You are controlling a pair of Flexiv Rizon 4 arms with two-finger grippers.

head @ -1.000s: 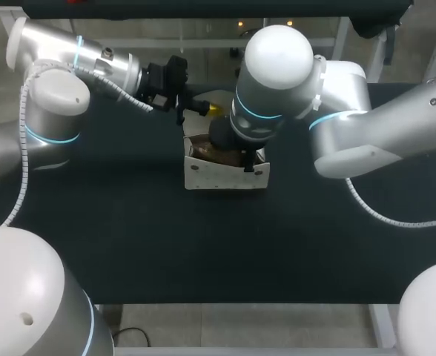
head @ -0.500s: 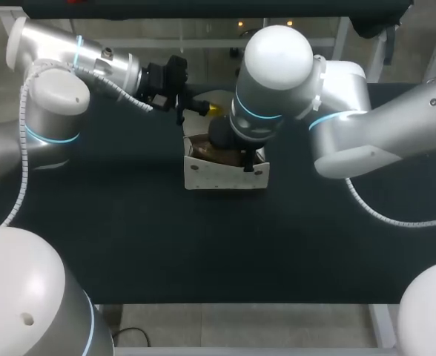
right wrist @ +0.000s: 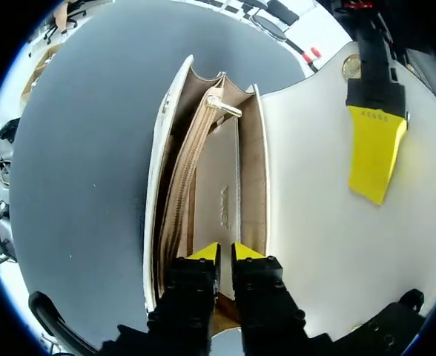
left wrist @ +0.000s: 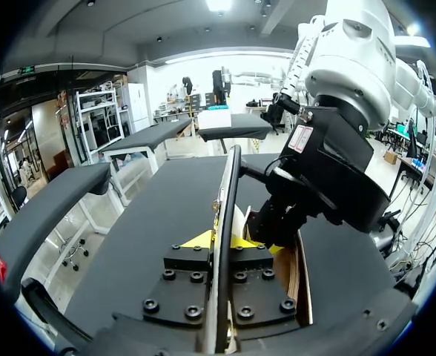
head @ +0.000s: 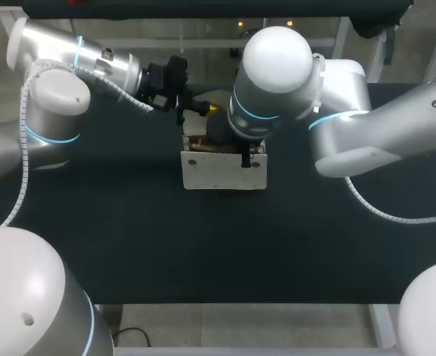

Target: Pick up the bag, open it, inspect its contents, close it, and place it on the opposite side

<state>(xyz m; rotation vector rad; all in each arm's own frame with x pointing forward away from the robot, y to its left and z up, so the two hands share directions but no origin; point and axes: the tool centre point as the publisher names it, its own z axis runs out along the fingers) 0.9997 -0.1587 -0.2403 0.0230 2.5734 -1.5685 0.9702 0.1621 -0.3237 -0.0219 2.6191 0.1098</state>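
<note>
A white bag (head: 222, 170) stands upright mid-table with its top open and its flap raised. My left gripper (head: 207, 108) is behind it, shut on the flap's edge (left wrist: 229, 185), which runs between its yellow tips (left wrist: 219, 241). From above, my right gripper (head: 245, 156) reaches into the open mouth. In the right wrist view its tips (right wrist: 224, 252) are nearly together, closing on the beige inner divider (right wrist: 222, 185) beside the zip pocket (right wrist: 192, 170). The left gripper's yellow finger (right wrist: 376, 152) lies on the flap's white inner face (right wrist: 314, 215).
The black table top (head: 129, 222) spreads wide on both sides of the bag and towards the near edge. My right arm's big wrist (left wrist: 337, 156) hangs right over the bag, close to the left gripper.
My right gripper's fingers have nearly shut inside the bag. The bag's front face now shows taller and flatter than before. The left arm has not moved.
</note>
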